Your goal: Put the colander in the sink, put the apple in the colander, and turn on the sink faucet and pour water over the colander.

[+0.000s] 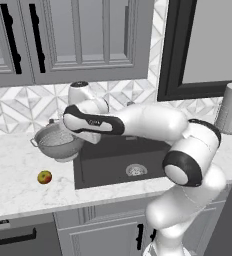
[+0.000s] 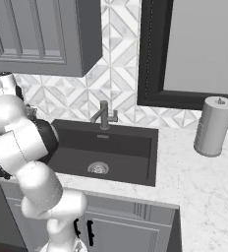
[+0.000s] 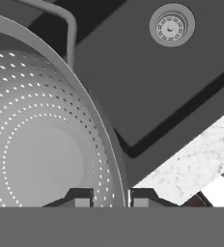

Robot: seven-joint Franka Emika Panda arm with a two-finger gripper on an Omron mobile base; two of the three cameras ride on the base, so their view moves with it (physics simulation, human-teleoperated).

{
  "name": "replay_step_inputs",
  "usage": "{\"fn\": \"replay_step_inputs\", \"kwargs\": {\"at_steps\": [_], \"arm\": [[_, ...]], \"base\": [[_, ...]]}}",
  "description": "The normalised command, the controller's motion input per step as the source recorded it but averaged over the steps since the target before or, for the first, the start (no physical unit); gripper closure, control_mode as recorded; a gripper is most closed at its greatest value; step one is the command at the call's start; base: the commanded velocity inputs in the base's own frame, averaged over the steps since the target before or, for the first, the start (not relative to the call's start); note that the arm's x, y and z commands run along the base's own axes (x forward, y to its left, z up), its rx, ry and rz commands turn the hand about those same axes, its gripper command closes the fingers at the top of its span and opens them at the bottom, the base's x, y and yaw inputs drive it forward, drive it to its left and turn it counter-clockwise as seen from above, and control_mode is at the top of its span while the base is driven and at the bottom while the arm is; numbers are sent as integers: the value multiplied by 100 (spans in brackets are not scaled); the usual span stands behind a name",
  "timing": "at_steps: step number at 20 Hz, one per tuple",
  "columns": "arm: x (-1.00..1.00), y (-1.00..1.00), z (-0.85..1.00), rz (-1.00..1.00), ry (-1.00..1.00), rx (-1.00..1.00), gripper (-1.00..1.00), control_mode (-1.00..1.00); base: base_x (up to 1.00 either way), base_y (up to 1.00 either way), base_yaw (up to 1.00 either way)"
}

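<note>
Now, at the far left of the left base view, the apple lies alone on the white marble counter, well apart from the basin; I think it waits there for the second step. Just to its right the colander is lifted off the counter and hangs at the left edge of the sink. The gripper pinches its rim: in the hand view one finger tip stands inside the wall with holes and the other outside, pressed on the thin metal. Such a hold on the rim leaves the bowl free to go down with its foot first. Further right, the round silver drain shows the bare floor where the colander should land. Behind the basin stands the sink faucet, untouched I judge. At the far right a grey paper towel roll stands on the counter.
</note>
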Motion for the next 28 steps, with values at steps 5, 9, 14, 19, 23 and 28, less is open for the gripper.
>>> {"fn": "replay_step_inputs", "kwargs": {"at_steps": [5,9,14,19,23,28], "arm": [[-19,-96,11,-1,2,0,100,-100],[0,-100,2,-4,7,0,100,-100],[0,-99,10,0,4,0,100,-100],[-3,-84,1,1,1,0,100,-100],[-5,-77,0,0,0,0,100,-100],[0,-86,0,2,0,1,100,-100]], "base": [[0,0,0],[0,0,0],[0,0,0],[0,0,0],[0,0,0],[0,0,0]]}}
